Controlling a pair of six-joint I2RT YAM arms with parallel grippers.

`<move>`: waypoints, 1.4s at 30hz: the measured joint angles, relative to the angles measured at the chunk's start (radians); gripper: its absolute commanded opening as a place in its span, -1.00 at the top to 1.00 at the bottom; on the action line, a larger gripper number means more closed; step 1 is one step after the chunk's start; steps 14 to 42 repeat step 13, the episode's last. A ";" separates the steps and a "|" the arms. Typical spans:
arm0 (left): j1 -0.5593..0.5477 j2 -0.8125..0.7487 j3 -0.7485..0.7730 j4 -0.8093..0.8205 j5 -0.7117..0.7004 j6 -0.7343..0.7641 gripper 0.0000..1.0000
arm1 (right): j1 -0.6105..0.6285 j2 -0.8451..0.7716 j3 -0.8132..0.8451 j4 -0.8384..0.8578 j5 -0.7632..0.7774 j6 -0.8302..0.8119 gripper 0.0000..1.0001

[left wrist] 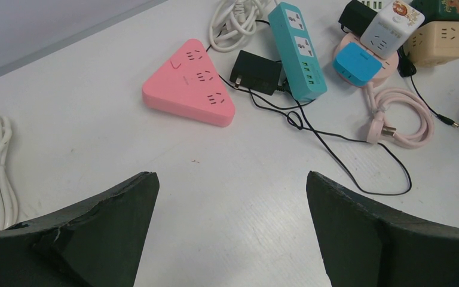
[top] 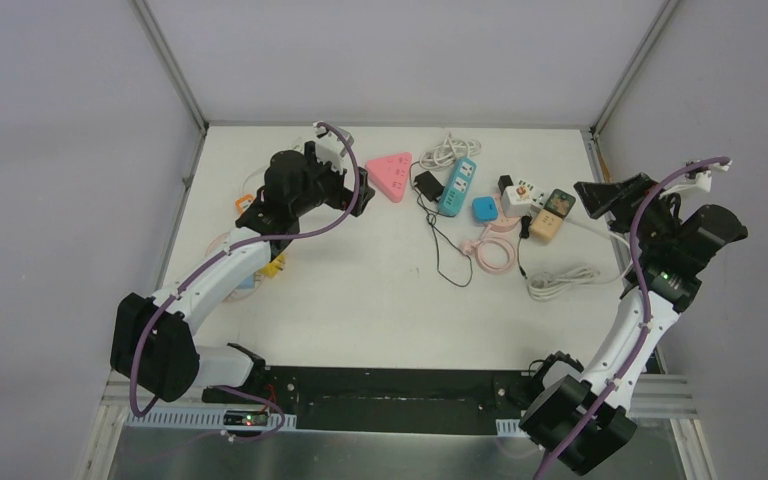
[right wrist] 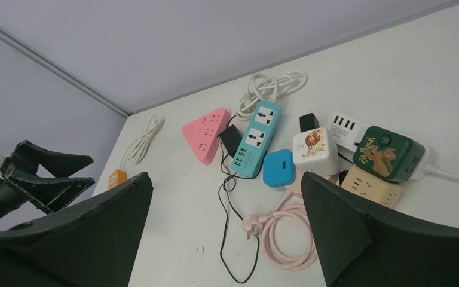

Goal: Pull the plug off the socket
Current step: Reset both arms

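Left tool (left wrist: pixel 232 179) and right tool (right wrist: pixel 227 179) both gape wide, empty, well apart from the teal power strip (left wrist: pixel 299 51). The black plug (left wrist: pixel 256 72) sits against that strip's side (not seated, its prongs bare). Even unpinned, the light strip would likely not drag along with the pull.

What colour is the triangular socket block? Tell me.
Pink; the triangular socket block shows best in the left wrist view.

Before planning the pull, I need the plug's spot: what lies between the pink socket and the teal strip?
The black plug, right beside the teal strip; the left wrist view shows it.
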 measured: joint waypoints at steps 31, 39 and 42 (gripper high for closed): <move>0.000 0.000 0.000 0.000 0.018 0.000 -0.98 | -0.003 -0.005 0.000 0.003 -0.001 0.000 -0.99; 0.000 0.000 0.000 0.000 0.018 0.000 -0.98 | -0.003 -0.005 0.000 0.003 -0.001 0.000 -0.99; 0.000 0.000 0.000 0.000 0.018 0.000 -0.98 | -0.003 -0.005 0.000 0.003 -0.001 0.000 -0.99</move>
